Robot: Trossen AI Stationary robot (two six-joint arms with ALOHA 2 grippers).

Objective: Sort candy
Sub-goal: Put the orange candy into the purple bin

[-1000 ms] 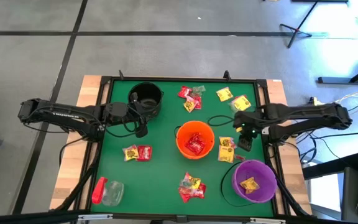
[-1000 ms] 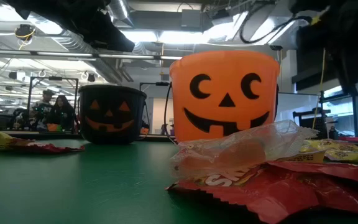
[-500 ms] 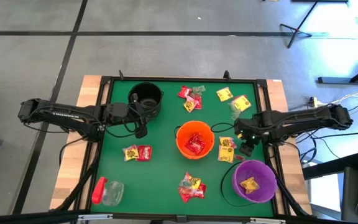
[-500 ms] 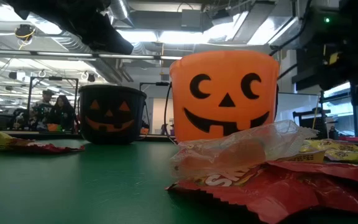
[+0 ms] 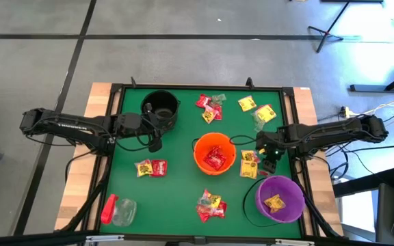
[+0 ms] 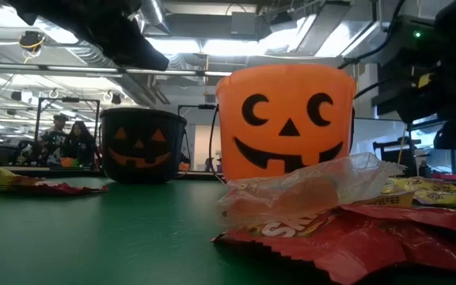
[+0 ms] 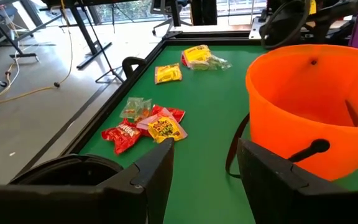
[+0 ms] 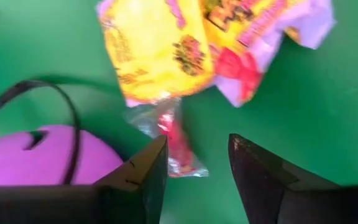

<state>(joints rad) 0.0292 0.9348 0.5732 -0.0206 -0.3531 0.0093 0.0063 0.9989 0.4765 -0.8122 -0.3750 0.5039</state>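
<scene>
Left gripper point(image 5: 154, 144) hangs over the green table point(image 5: 176, 188), just beside the black bucket point(image 5: 161, 106); fingers point(image 7: 157, 168) apart, nothing between them.

Clear jar with red cap point(image 5: 117, 210) lies on its side at the near-left corner. Candy is scattered in clusters: a yellow/red pair point(image 5: 150, 167) left of centre, a mixed pile point(image 5: 210, 108) at the far edge beside the black bucket, another pile point(image 5: 210, 203) near the front edge, two yellow packets point(image 5: 257, 108) far right.

Orange bucket point(image 5: 214, 153) sits mid-table with red packets inside. In the low view a red packet and a clear wrapper point(image 6: 335, 214) lie in the foreground, in front of it.

Right gripper point(image 5: 267, 164) is low over the yellow packets point(image 5: 250, 164) between the orange bucket and the purple bucket point(image 5: 279, 198). Right wrist view: fingers point(image 8: 145, 171) parted, straddling a small clear-and-red wrapper point(image 8: 169, 134) just under the yellow packets; not closed on anything. Purple bucket holds one yellow packet point(image 5: 273, 201).
</scene>
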